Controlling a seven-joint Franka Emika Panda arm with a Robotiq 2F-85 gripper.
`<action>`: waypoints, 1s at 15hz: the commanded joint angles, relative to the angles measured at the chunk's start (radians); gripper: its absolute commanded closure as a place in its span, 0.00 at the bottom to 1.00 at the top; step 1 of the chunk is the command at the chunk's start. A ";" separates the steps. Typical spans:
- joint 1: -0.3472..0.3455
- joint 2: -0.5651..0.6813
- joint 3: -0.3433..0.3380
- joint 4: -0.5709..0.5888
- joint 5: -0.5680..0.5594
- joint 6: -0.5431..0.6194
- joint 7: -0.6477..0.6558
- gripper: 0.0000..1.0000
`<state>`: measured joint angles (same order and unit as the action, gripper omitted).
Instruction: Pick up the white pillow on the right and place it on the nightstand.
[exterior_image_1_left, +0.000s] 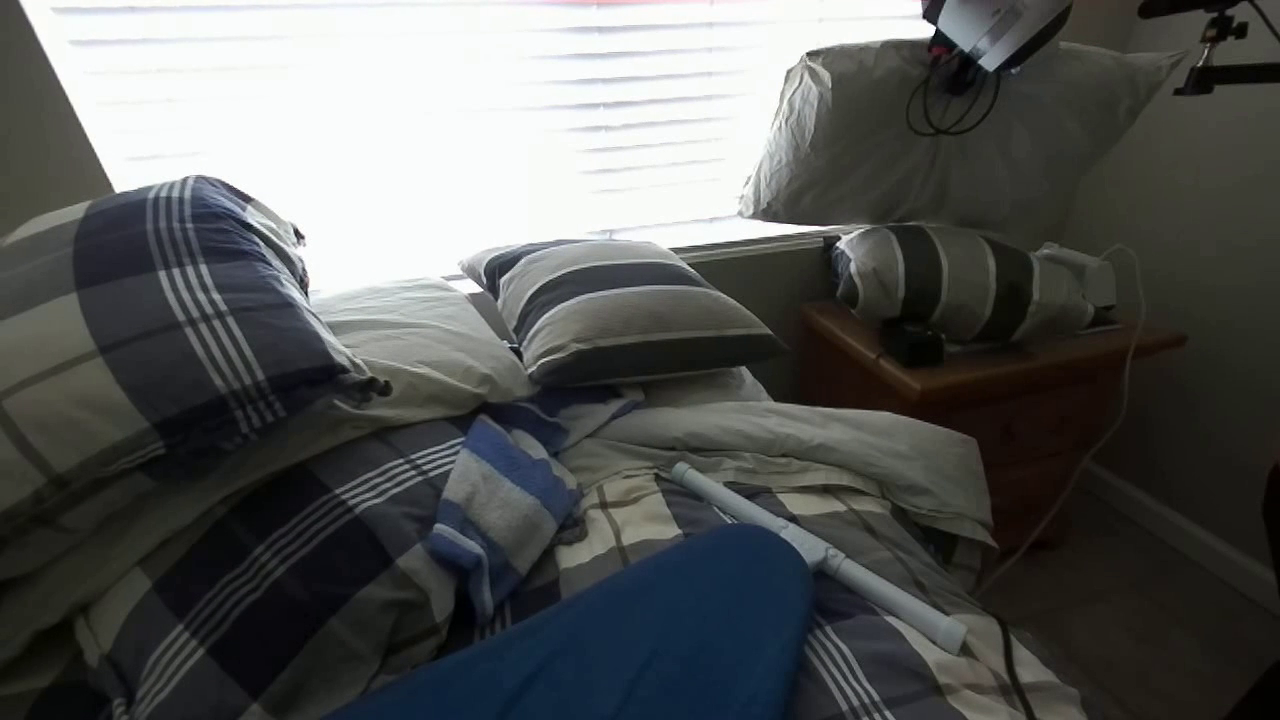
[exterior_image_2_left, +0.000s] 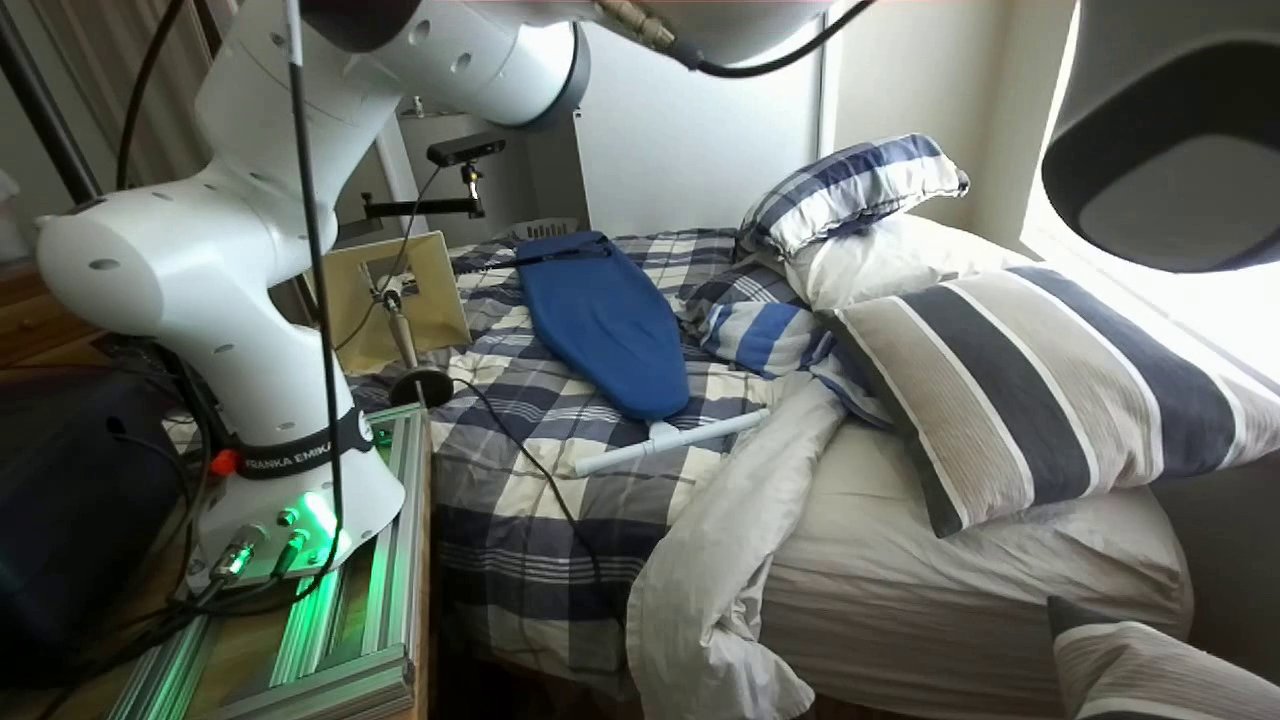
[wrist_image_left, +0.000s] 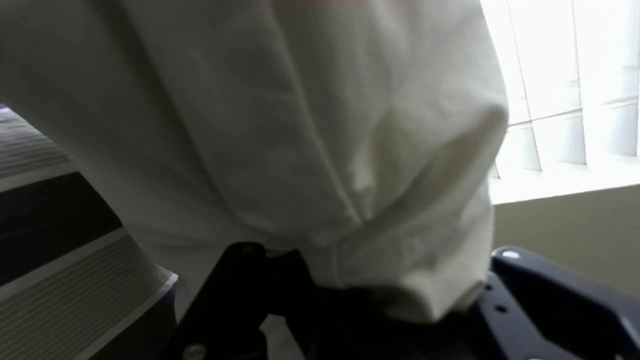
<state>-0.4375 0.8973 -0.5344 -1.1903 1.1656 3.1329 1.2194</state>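
One off-white pillow (exterior_image_1_left: 950, 175) hung clamped in the Robotiq gripper (wrist_image_left: 392, 277), below which a striped pillow (exterior_image_1_left: 965, 285) lay on the nightstand (exterior_image_1_left: 1060, 366).

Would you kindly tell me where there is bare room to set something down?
The blue board is bare across its middle, bordered by plaid bedding. In an exterior view, the nightstand has only a thin bare strip in front of the striped pillow on it. It is crowded otherwise: a black box beside that pillow, the white pillow hanging above.
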 joint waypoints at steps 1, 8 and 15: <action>-0.079 0.129 -0.012 0.205 0.007 0.084 0.049 0.95; -0.124 0.209 -0.071 0.228 -0.050 0.034 0.020 0.95; -0.107 0.227 -0.174 0.188 -0.190 -0.169 -0.046 0.95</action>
<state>-0.5448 1.1122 -0.6533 -1.0239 1.0462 3.0357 1.1896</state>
